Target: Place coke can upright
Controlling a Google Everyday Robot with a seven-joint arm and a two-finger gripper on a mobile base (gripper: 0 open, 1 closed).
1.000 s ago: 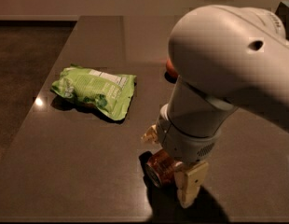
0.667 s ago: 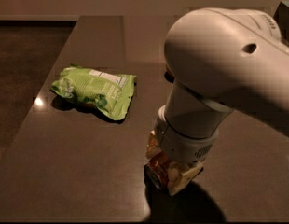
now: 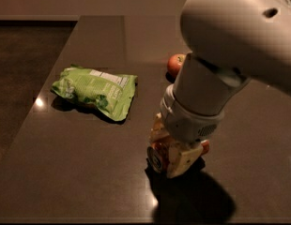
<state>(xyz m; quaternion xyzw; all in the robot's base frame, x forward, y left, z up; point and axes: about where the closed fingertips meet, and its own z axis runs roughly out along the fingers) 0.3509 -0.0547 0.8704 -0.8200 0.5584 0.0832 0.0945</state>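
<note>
The coke can (image 3: 156,159) lies on its side between my gripper's fingers, low over the dark table (image 3: 80,172). Its silver end faces front-left and a reddish bit of its body shows at the right. My gripper (image 3: 171,153) hangs from the big white arm in the lower middle of the camera view, and its cream fingers (image 3: 184,161) are closed on the can. Most of the can's body is hidden by the fingers and wrist.
A green chip bag (image 3: 95,90) lies on the table to the left. A red apple (image 3: 175,63) sits behind the arm, partly hidden by it. The table's left edge and front edge are near, with dark floor beyond.
The arm has swung up and to the right, uncovering the apple. The fingers have closed in around the can, and the can's silver end now points front-left.
</note>
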